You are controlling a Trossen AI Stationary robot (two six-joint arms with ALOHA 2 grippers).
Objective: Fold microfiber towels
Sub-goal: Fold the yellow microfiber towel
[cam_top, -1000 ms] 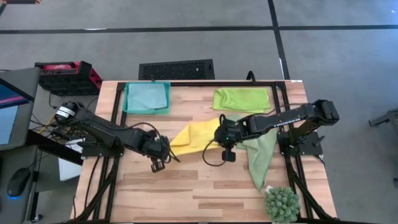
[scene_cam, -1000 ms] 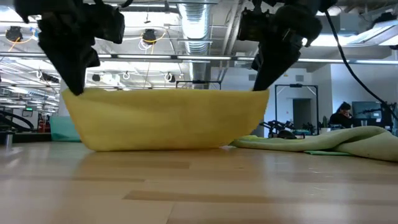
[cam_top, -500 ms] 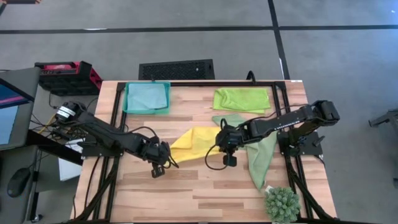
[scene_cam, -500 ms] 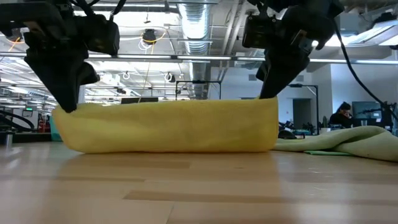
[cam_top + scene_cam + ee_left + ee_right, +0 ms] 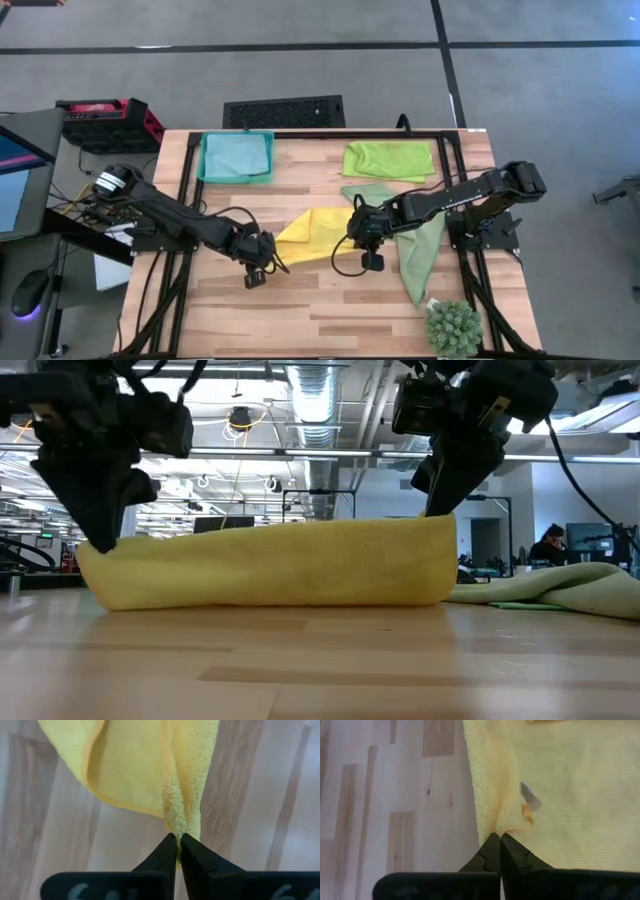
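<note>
Item: yellow towel (image 5: 312,233), middle of the table (image 5: 330,315), doubled over on itself, its near edge lifted just off the wood and slung between my two grippers

Left gripper (image 5: 268,262): fingers pinched tight on one corner of the yellow towel; in the left wrist view the fabric bunched right at the tips (image 5: 178,849)

Right gripper (image 5: 358,236): fingers likewise nipped together on the opposite corner, a small white tag (image 5: 530,796) showing on the cloth just beyond the pinch

Low view: the yellow towel (image 5: 270,565) hung as a long roll between the two grippers, its belly resting on the table

Other towels: light blue towel (image 5: 236,156) lay flat at the far left of the table, seemingly inside a tray; lime green towel (image 5: 389,160) lay flat at the far right; sage green towel (image 5: 418,248) sprawled unfolded beside the right arm, one edge touching or tucked under the yellow one, I could not tell which

Also present: small spiky plant (image 5: 452,328) at the near right corner

Step in hand, as I judged it: a fold of the yellow towel, both corners carried toward the near side

Next move called for: lowering both corners together so the edges met squarely, then letting go of both at once; uneven release would skew the fold
</note>
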